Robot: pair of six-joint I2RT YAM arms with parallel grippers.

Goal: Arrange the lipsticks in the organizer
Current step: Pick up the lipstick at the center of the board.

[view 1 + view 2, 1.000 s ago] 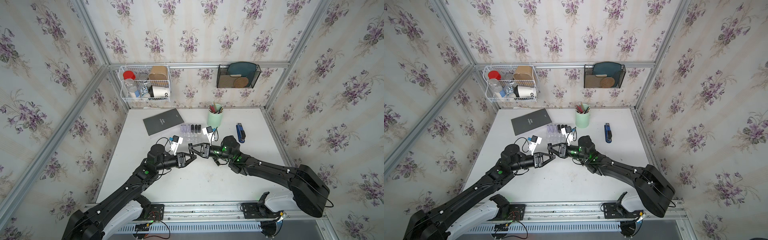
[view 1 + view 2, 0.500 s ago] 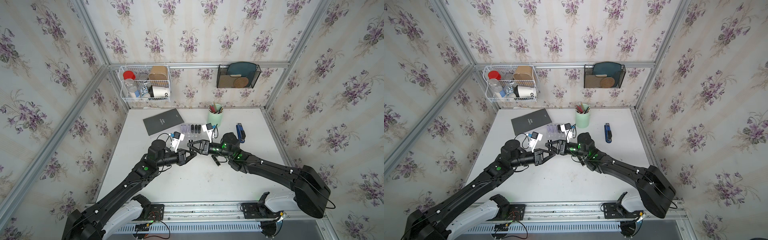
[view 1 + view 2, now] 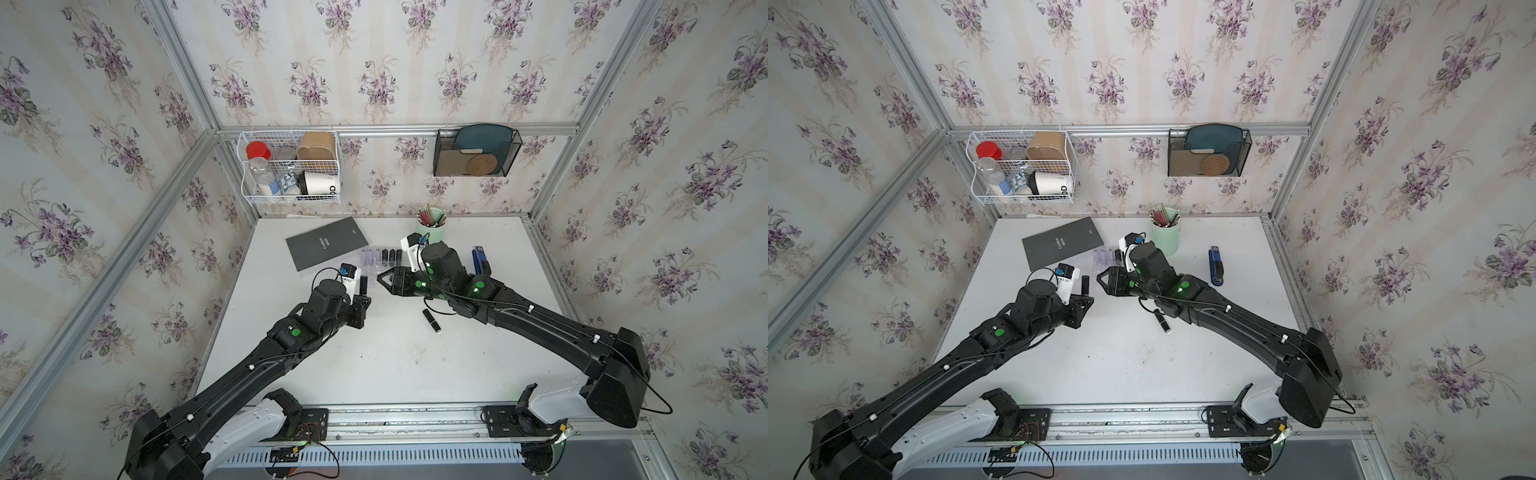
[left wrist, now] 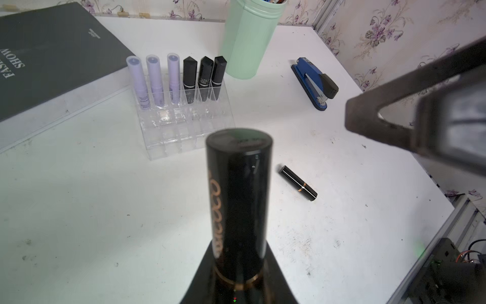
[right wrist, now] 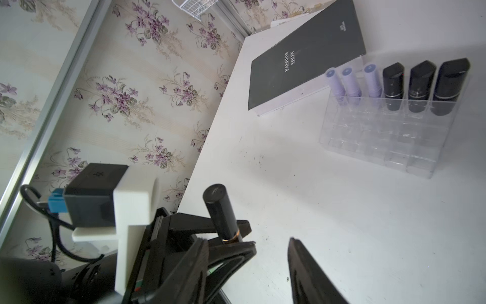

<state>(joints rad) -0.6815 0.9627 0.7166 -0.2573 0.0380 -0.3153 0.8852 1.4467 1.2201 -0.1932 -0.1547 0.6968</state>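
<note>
left gripper (image 3: 363, 300) clamped on one glossy black lipstick tube (image 4: 238, 197), gripped low at its gold band; long axis roughly vertical, flat free end up, held above the white table (image 3: 374, 365) at the near-left corner of the clear acrylic grid organizer (image 4: 184, 129)
right gripper (image 5: 273, 242) jaws apart, nothing between them, tips pointing left toward the held tube, close but not touching
one loose black lipstick (image 3: 432, 321) lies flat on the table right of centre, just near of the right arm; long axis diagonal, far-left to near-right
organizer far row: 3 pale lilac tubes (image 4: 156, 79) on the left, 3 black tubes (image 4: 205, 79) on the right, all upright
count: 5 black + 3 lilac = 8; 6 slotted, 1 held, 1 lying
hidden: held tube's bottom end sits inside the jaws; in both top views the right gripper covers the organizer's near rows; cell count unreadable through the clear walls
also 1 dark grey book (image 3: 326, 249), 1 mint-green cup of pencils (image 3: 431, 232), 1 blue stapler (image 3: 478, 259)
</note>
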